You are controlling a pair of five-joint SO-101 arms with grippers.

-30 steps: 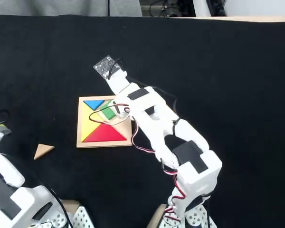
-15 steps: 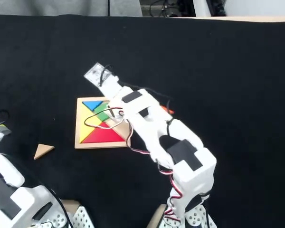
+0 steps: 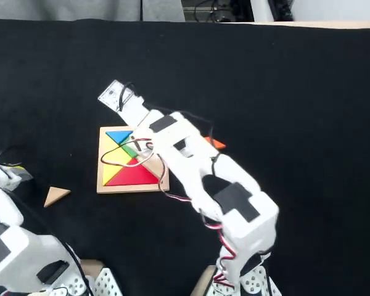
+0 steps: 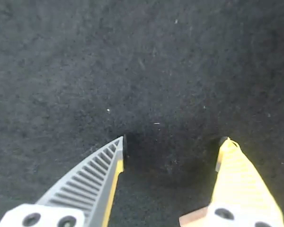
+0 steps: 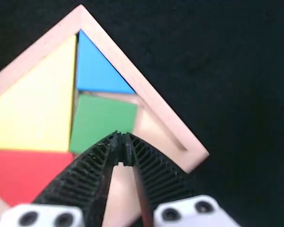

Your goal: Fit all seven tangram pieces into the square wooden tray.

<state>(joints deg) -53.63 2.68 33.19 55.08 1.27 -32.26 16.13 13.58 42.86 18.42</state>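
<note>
The square wooden tray (image 3: 102,185) lies left of the table's middle. It holds a blue triangle (image 3: 119,135), a green square (image 3: 129,148), a yellow triangle (image 3: 113,163) and a red triangle (image 3: 132,176). My right arm (image 3: 172,139) stretches over the tray's right side. My right gripper (image 5: 122,150) is shut, its tips at the green square's (image 5: 102,120) edge, with nothing held. Bare tray floor (image 5: 154,128) shows beside the blue triangle (image 5: 97,66). A tan triangle (image 3: 55,195) lies left of the tray. An orange piece (image 3: 216,143) peeks out right of the arm. My left gripper (image 4: 173,144) hangs open over bare cloth.
Black cloth (image 3: 296,92) covers the whole table, with wide free room to the right and at the back. My left arm (image 3: 9,240) stands at the front left corner, near the tan triangle. The arms' bases sit at the front edge.
My right arm has swung left over the tray, uncovering the orange piece. The tray has slid slightly left. My left arm has shifted at the front left.
</note>
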